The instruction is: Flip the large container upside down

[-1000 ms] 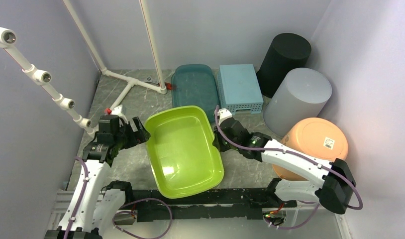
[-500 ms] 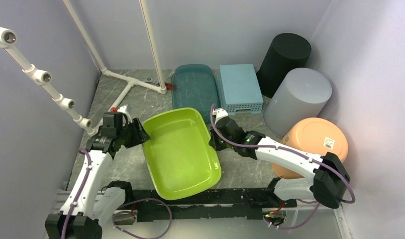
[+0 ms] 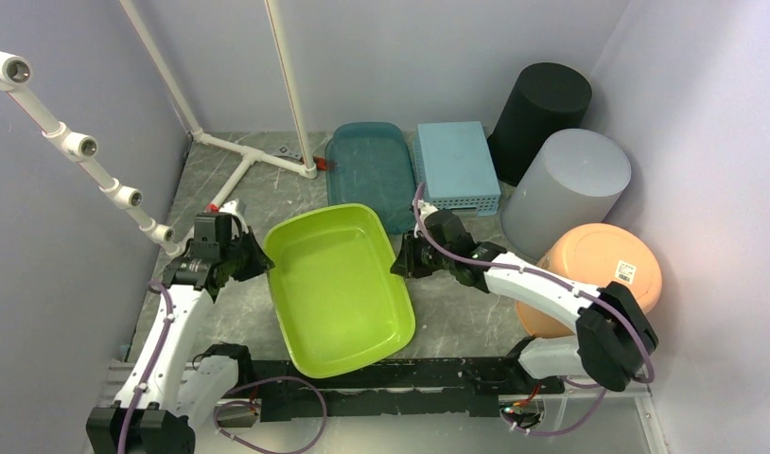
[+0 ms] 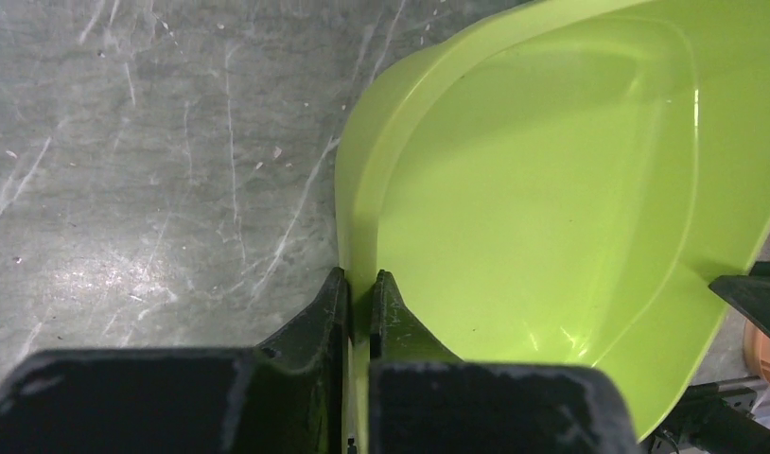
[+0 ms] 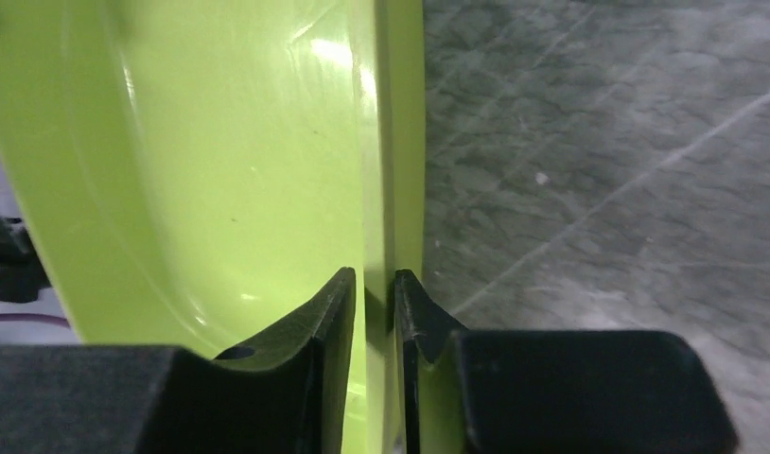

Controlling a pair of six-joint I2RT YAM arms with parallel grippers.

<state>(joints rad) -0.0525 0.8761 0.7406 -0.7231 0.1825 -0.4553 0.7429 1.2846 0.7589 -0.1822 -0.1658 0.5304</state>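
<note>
**Two arms hold a green tub by opposite rims**

A lime-green tub (image 3: 339, 284) sits in the middle of a grey marbled table (image 3: 258, 189), between the two arms. Its open side faces up, showing a smooth, bare green inside. Its long side runs from the near edge toward the back, slightly skewed.

The left gripper (image 4: 359, 288) is at the tub's far-left corner. Its two black fingers are pressed together on the thin rim, one inside the wall and one outside.

The right gripper (image 5: 374, 284) is at the right rim, near the far corner. Its fingers are closed to a narrow gap with the rim between them. A thin light-green slit shows beside the inner finger.

Other containers line the back and right of the table. A teal tray (image 3: 370, 165) lies open side up, just behind the tub. A blue slotted basket (image 3: 457, 165) lies bottom up beside it. A black bin (image 3: 539, 113) and a grey bin (image 3: 568, 189) stand closed end up in the far right corner. An orange bowl (image 3: 603, 270) lies upside down near the right arm, with a white label on its base.
</note>
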